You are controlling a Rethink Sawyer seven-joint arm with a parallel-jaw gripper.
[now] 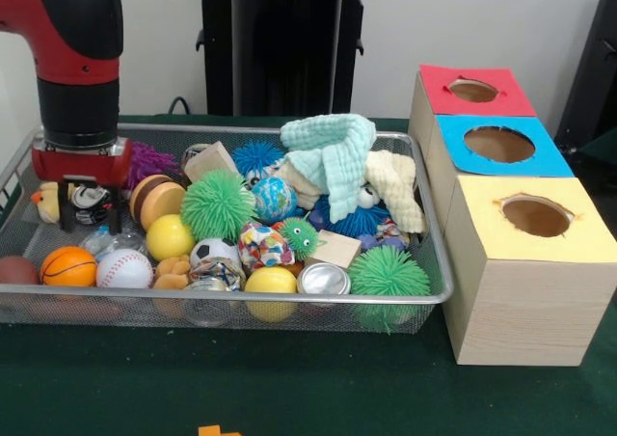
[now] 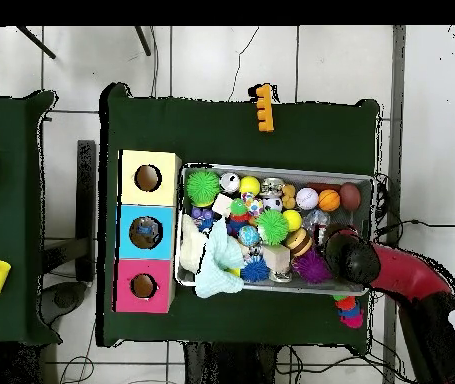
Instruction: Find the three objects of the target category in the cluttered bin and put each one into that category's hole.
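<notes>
From the front view, I read the job as barely begun. The cluttered bin (image 1: 425, 226) sits on the green table, heaped full, and the three wooden boxes to its side, with the red-topped hole (image 1: 472, 90), the blue-topped hole (image 1: 498, 144) and the yellow-topped hole (image 1: 535, 215), look empty from this angle, though I can't see to their bottoms. My gripper (image 1: 89, 222) is down inside the bin's end farthest from the boxes, its black fingers apart and nothing pinched between them. A crushed black can (image 1: 90, 199) sits right between them, with a yellow duck (image 1: 46, 203) just beside. Below lie a basketball (image 1: 67, 265) and a baseball (image 1: 123, 268). A mint cloth (image 1: 333, 151) and a cream cloth (image 1: 395, 187) drape over the pile near the boxes and hide what lies under them, which I judge will hamper the search. Spiky green balls (image 1: 217, 204) crowd the middle.

From overhead, the arm (image 2: 396, 272) reaches over the bin's corner and covers the gripper, so I can't tell the finger state here. There is something dark and mottled inside the blue-topped hole, perhaps one object already dropped; I can't be sure. An orange toy (image 2: 263, 108) lies on the table outside the bin, well apart from it.
</notes>
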